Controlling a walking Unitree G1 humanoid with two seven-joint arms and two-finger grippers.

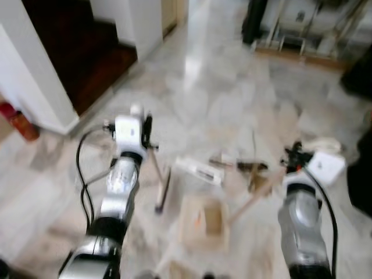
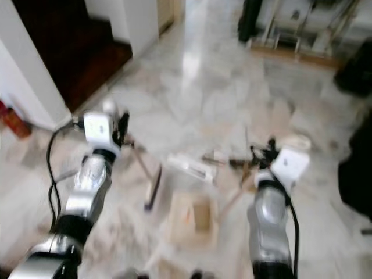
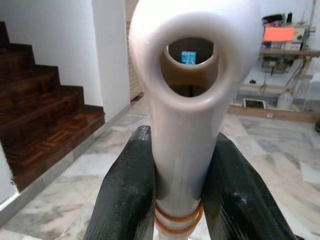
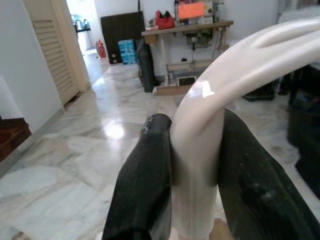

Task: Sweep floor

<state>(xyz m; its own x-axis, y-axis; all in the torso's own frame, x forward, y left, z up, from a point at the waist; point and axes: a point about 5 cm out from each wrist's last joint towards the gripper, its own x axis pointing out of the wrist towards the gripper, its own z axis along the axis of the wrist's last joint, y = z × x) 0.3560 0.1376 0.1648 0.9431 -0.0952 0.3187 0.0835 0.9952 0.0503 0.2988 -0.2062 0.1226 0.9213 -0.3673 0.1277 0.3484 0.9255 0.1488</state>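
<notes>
My left gripper (image 3: 182, 135) is shut on the white looped top of a broom handle (image 3: 192, 75), which has orange bands lower down. The stick slants down from that gripper (image 1: 145, 132) to a dark broom head (image 1: 163, 195) on the marble floor. My right gripper (image 4: 195, 120) is shut on a curved white dustpan handle (image 4: 215, 100). That handle runs from the gripper (image 1: 293, 156) down to a pale dustpan (image 1: 203, 222) lying on the floor between my arms. Litter lies just beyond the pan: a white wrapper (image 1: 200, 170) and dark scraps (image 1: 247, 167). Both eye views are blurred.
Dark wooden stairs (image 1: 87, 52) rise at the far left behind a white wall corner (image 1: 35, 81), with a red object (image 1: 22, 123) at its foot. A work table (image 1: 302, 35) stands at the far right, and black things (image 1: 361, 174) crowd the right edge.
</notes>
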